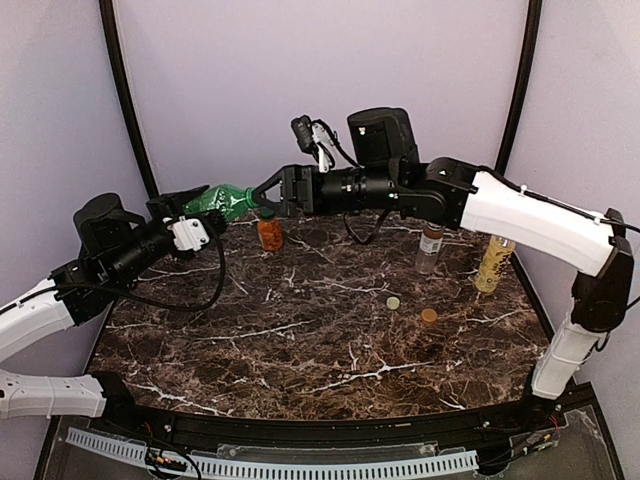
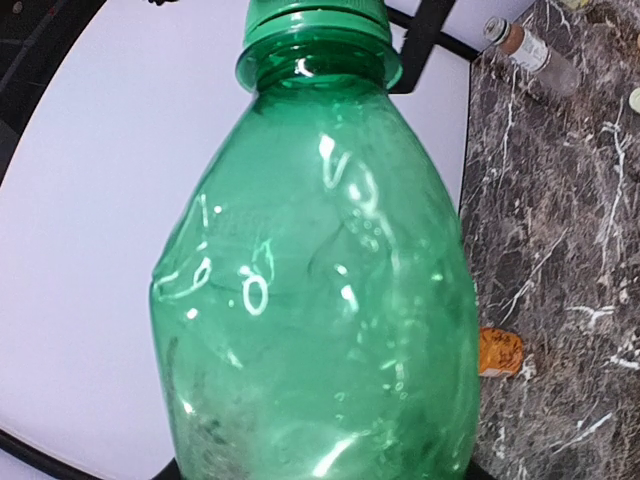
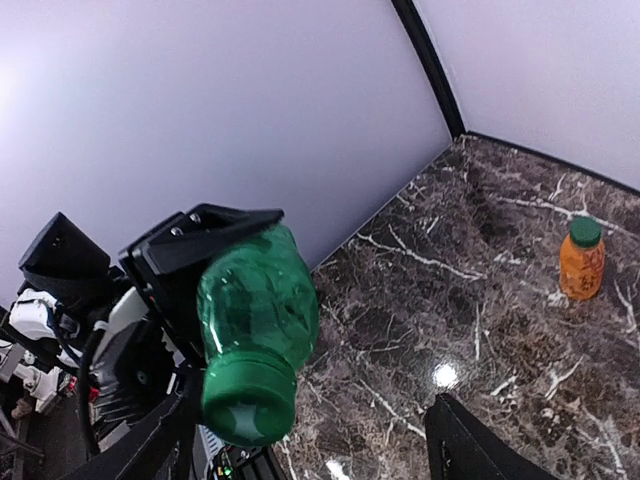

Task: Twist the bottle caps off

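green plastic bottle (image 1: pixel 222 199) sits clamped sideways in left jaws so its green screw cap (image 3: pixel 248 402) faces the open right jaws.

left arm reaches toward 2 o'clock, left tool (image 1: pixel 188 205) clamped on the green bottle (image 1: pixel 225 199); right arm stretches toward 9 o'clock, right tool (image 1: pixel 263 197) spread open.

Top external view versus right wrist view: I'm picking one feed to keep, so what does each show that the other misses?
Only top external: the clear brown-labelled bottle, the pale yellow bottle and two loose caps. Only right wrist: the green screw cap end-on. Both: the all-green plastic bottle in the left gripper, and the squat orange bottle.
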